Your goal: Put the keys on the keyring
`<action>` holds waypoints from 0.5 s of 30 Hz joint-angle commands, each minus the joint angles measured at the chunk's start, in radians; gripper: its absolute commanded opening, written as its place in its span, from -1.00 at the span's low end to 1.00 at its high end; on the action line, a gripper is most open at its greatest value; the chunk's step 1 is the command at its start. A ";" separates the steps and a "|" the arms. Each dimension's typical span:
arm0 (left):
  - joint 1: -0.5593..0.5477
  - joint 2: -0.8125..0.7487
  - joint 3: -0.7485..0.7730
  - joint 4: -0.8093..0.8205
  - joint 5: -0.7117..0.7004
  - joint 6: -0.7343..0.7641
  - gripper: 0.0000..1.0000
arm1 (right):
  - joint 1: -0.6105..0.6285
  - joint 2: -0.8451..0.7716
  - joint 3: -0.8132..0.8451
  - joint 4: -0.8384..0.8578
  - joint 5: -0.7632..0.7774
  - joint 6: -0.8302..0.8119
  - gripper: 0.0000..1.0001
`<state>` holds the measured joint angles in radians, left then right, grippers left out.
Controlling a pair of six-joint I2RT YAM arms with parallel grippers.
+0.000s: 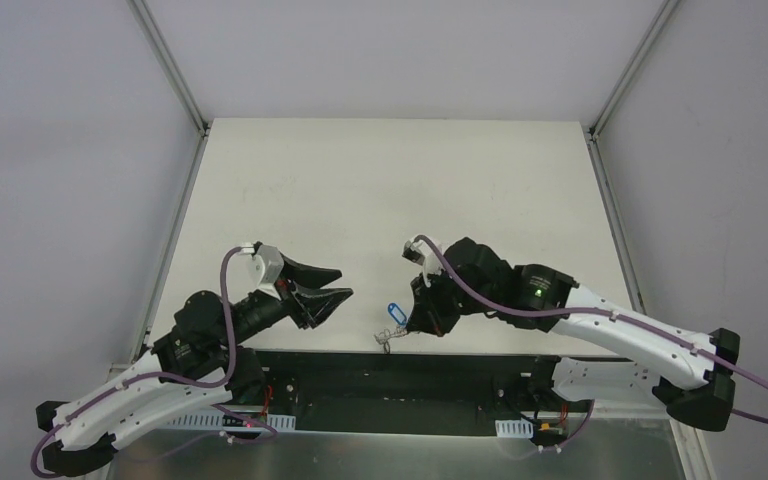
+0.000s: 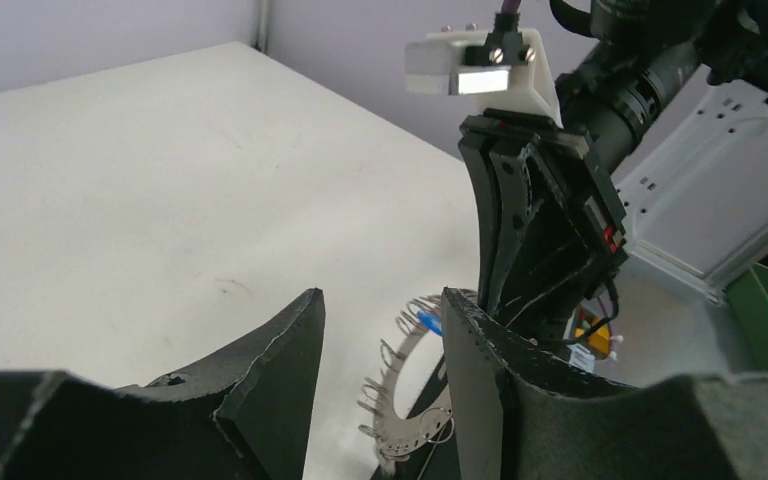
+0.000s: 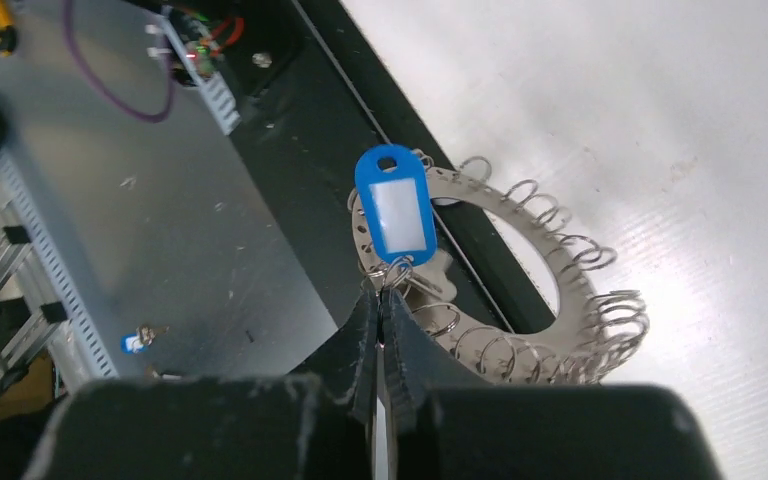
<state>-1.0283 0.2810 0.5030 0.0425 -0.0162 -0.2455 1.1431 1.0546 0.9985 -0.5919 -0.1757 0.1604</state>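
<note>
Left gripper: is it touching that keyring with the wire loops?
Apart. The top view shows a plain gap between the open left gripper and the keyring.

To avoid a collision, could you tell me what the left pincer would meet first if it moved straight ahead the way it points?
Probably the keyring, seen just ahead between the fingers of the open left pincer. The right pincer, shut on the blue-tagged key, is close behind. Depth is unclear.

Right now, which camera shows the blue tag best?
The right wrist view: the blue tag is large, centred, its white insert plain. The top view shows a speck; the left wrist view, only a blue sliver.
</note>
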 commanded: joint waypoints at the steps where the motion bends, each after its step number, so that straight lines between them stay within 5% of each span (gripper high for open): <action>1: -0.006 0.013 0.058 0.090 0.149 -0.021 -0.07 | 0.004 -0.043 0.100 -0.052 -0.154 -0.115 -1.00; 15: -0.006 0.219 0.149 0.177 0.594 -0.011 0.28 | 0.010 -0.017 0.268 -0.101 -0.428 -0.204 -1.00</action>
<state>-1.0283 0.4511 0.6003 0.1574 0.3904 -0.2516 1.1473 1.0332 1.1778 -0.6914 -0.4889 -0.0063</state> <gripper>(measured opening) 0.620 0.008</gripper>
